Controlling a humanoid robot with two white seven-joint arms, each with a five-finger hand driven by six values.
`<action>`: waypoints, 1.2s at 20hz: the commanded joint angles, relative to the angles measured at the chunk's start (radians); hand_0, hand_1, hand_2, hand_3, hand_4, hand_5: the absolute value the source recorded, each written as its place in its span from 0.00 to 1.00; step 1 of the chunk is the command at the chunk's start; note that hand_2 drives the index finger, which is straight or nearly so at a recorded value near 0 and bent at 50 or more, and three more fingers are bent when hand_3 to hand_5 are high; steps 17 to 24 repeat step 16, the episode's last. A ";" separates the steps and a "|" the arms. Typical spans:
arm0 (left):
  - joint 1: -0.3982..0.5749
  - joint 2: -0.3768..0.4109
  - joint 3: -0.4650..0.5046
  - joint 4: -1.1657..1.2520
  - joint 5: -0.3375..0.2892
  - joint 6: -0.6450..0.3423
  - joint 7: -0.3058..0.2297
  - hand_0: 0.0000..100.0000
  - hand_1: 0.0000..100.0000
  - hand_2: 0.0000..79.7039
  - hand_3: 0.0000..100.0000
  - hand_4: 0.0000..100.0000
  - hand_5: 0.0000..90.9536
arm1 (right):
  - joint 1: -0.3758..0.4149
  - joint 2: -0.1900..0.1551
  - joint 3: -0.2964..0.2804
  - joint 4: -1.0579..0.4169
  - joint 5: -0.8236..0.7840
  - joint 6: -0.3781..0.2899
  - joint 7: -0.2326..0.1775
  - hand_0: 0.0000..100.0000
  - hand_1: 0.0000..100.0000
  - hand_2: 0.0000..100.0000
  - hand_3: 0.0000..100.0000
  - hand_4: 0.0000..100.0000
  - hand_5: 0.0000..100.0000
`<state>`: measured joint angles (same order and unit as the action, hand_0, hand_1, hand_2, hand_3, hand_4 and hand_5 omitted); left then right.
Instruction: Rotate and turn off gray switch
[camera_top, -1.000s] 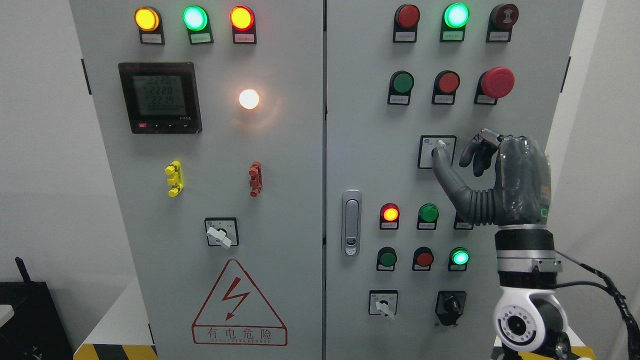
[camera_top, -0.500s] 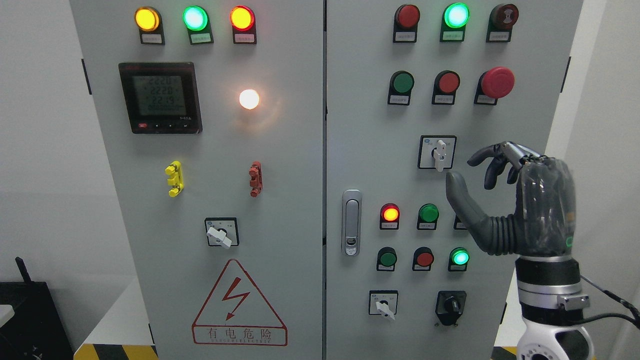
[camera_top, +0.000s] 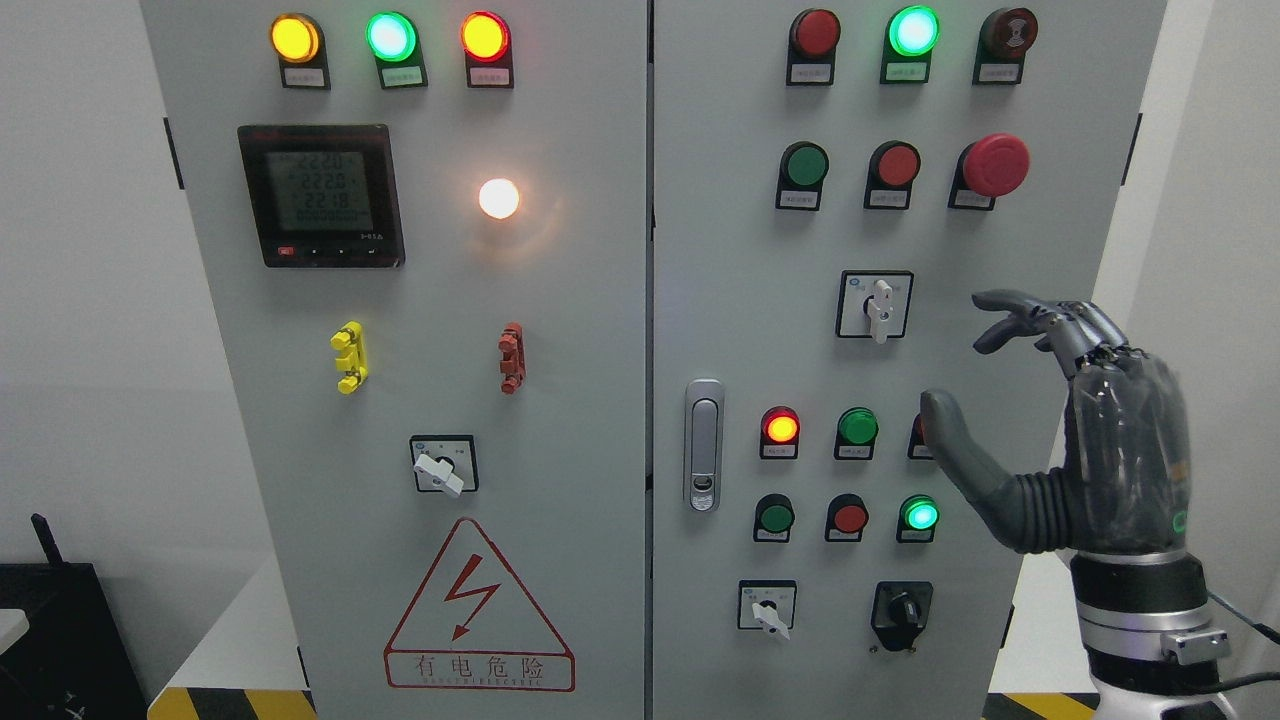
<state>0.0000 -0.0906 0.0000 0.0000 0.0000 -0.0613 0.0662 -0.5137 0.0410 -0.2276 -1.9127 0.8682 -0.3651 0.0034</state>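
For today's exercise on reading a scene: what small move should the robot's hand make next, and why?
Probably keep drawing the right hand away and down. Its fingers are spread, holding nothing, clear of the switch, whose white handle stands upright, so the turn looks finished.

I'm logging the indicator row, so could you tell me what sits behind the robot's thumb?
Behind the right hand's thumb, only a red sliver of an indicator shows, right of the green lamp; the rest is covered.
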 joint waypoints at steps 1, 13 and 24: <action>-0.009 0.000 0.008 -0.026 0.020 -0.005 0.000 0.12 0.39 0.00 0.00 0.00 0.00 | 0.027 -0.033 -0.070 -0.020 -0.006 -0.021 0.009 0.14 0.13 0.05 0.06 0.00 0.00; -0.009 0.000 0.008 -0.026 0.020 -0.005 0.000 0.12 0.39 0.00 0.00 0.00 0.00 | 0.066 -0.033 -0.085 -0.040 -0.008 -0.029 0.009 0.10 0.17 0.08 0.06 0.00 0.00; -0.009 0.000 0.008 -0.026 0.020 -0.005 0.000 0.12 0.39 0.00 0.00 0.00 0.00 | 0.083 -0.030 -0.085 -0.048 -0.008 -0.029 0.009 0.10 0.19 0.09 0.07 0.00 0.00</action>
